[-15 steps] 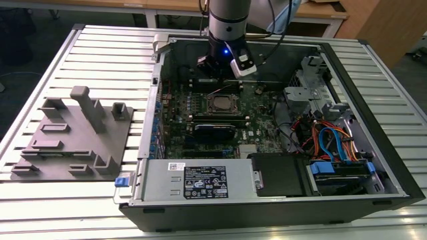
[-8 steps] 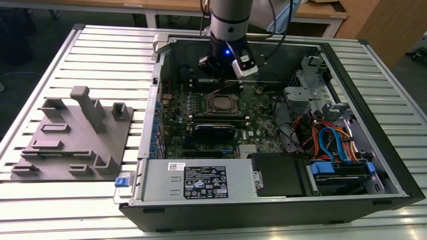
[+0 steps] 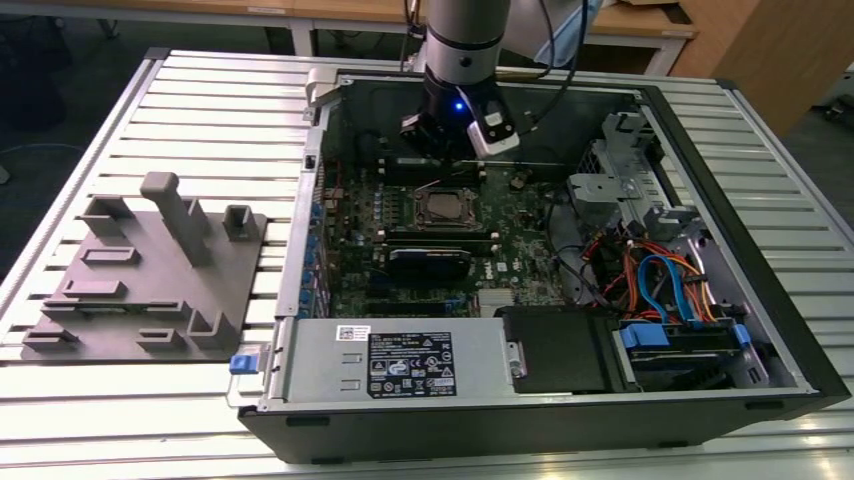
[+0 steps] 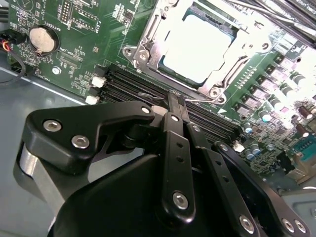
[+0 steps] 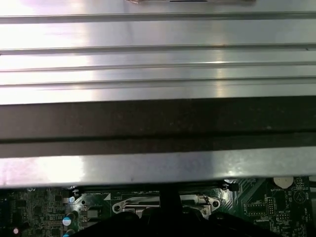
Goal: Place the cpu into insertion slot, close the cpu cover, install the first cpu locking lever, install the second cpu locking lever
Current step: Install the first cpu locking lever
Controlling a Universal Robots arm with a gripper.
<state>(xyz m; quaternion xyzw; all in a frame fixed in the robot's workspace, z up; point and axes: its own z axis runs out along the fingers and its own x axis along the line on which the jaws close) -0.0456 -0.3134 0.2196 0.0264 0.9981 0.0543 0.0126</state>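
Cpu [image 4: 197, 47] already seated in the insertion slot [image 3: 419, 212], with the cpu cover [image 4: 148, 37] lying flat around it. Hand [image 4: 176, 100] closed, tips at a thin locking lever [image 4: 150, 94] beside the slot. Impossible to tell whether either lever is latched.

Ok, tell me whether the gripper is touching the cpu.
Apart. In the second wrist view the gripper ends over the black memory slots, with an edge of the cpu cover between it and the cpu.
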